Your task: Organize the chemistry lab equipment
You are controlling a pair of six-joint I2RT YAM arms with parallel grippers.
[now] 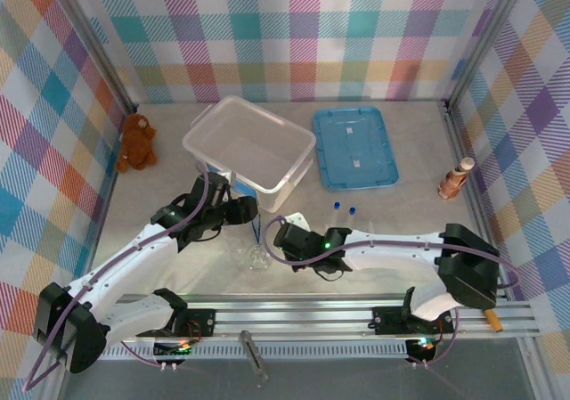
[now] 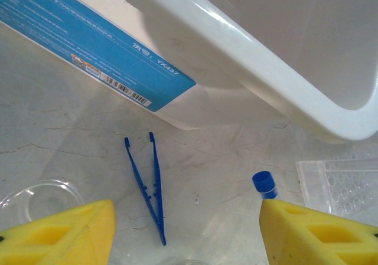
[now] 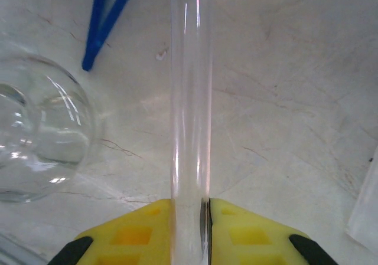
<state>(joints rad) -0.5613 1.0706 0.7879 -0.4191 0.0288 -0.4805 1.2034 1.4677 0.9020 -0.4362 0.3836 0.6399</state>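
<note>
Right fingers (image 3: 133, 235) — clamped on test tube (image 3: 190, 100)

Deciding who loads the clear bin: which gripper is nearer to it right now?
Left. The left gripper sits open, right at the near wall of the clear bin. The right gripper is farther out from that wall, shut on a test tube.

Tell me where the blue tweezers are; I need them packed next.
Left wrist view: the tweezers lie flat on the table below the white bin, between a clear dish at left and a blue-capped tube at right.
</note>
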